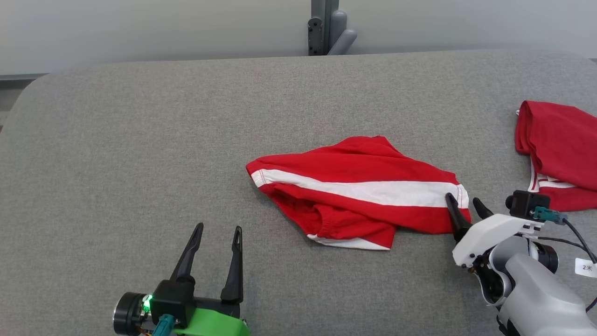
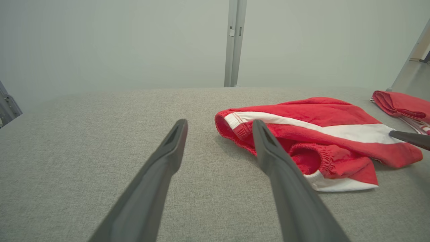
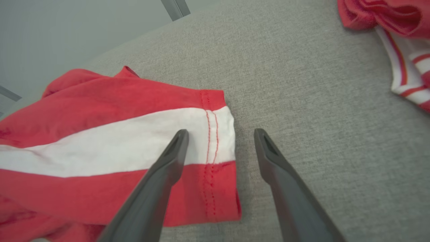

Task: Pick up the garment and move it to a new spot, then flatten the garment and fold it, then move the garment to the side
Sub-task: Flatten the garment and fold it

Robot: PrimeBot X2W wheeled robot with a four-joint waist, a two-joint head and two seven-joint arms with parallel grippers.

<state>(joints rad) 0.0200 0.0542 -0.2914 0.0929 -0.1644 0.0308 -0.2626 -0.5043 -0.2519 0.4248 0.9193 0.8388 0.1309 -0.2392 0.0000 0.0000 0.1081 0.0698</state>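
The garment [image 1: 354, 186], red shorts with a broad white stripe, lies crumpled in the middle of the grey table [image 1: 140, 140]; it also shows in the left wrist view [image 2: 315, 134] and the right wrist view [image 3: 111, 141]. My right gripper [image 1: 463, 201] is open at the garment's right hem, one finger over the cloth, the other over bare table [image 3: 220, 132]. At the lower left my left gripper [image 1: 218, 229] stands open and empty, a little short of the garment's left end [image 2: 220, 122].
A second red garment [image 1: 557, 149] with white stripes lies bunched at the table's right edge, also in the right wrist view [image 3: 396, 37]. A grey post [image 1: 326, 28] stands behind the table's far edge against a pale wall.
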